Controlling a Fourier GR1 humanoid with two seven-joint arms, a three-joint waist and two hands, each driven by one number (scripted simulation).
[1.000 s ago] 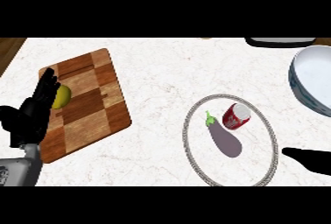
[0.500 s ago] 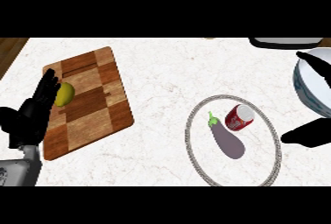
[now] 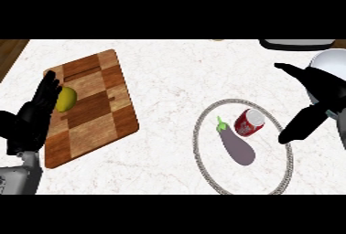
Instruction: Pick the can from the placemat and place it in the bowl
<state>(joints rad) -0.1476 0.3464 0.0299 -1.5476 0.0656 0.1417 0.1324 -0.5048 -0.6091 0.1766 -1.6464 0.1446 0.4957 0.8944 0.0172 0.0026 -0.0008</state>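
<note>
A red can [image 3: 249,122] stands upright on a round grey-rimmed placemat [image 3: 206,155], right of centre. A purple eggplant [image 3: 236,146] lies beside it on the same mat. The white bowl [image 3: 333,61] sits at the right edge, partly hidden by my right hand [image 3: 321,87]. That hand is open, fingers spread, hovering just right of the can with its thumb pointing down toward the mat's right rim. It touches nothing. My left hand [image 3: 27,121] rests open at the left edge, over the cutting board's side.
A wooden checkered cutting board [image 3: 91,109] lies at the left with a yellow-green fruit [image 3: 65,99] on it. A dark appliance edge [image 3: 294,43] shows at the top right. White marble counter stretches between board and mat.
My right hand has come up from the lower right edge and now hangs over the bowl beside the can. The left hand has hardly moved.
</note>
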